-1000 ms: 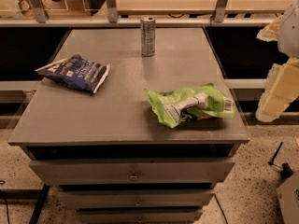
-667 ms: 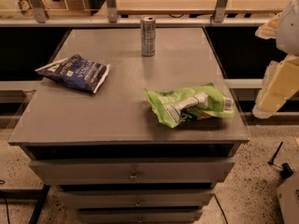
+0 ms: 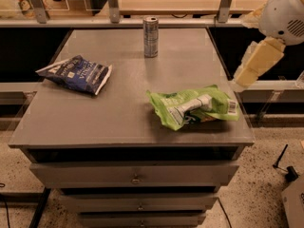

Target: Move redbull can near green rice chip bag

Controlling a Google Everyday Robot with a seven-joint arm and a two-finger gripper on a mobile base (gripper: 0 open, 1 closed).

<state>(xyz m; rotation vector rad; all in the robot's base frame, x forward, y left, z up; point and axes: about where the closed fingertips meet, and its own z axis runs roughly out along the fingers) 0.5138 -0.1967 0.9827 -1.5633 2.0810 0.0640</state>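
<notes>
The redbull can (image 3: pixel 150 36) stands upright at the far middle of the grey cabinet top (image 3: pixel 118 113). The green rice chip bag (image 3: pixel 192 107) lies crumpled near the front right corner, its barcode patch at its right end. The can and the bag are well apart. My gripper (image 3: pixel 256 61) shows as a cream part under the white arm joint (image 3: pixel 285 13) at the right. It hangs in the air just beyond the cabinet's right edge, right of the can and above the bag, holding nothing that I can see.
A dark blue snack bag (image 3: pixel 76 73) lies at the left of the top. A wooden counter with metal posts (image 3: pixel 113 4) runs behind the cabinet. Drawers (image 3: pixel 135 175) front the cabinet below. Speckled floor lies to the right.
The arm and gripper have moved to the left, closer to the cabinet's right edge. The can and both bags have not moved.
</notes>
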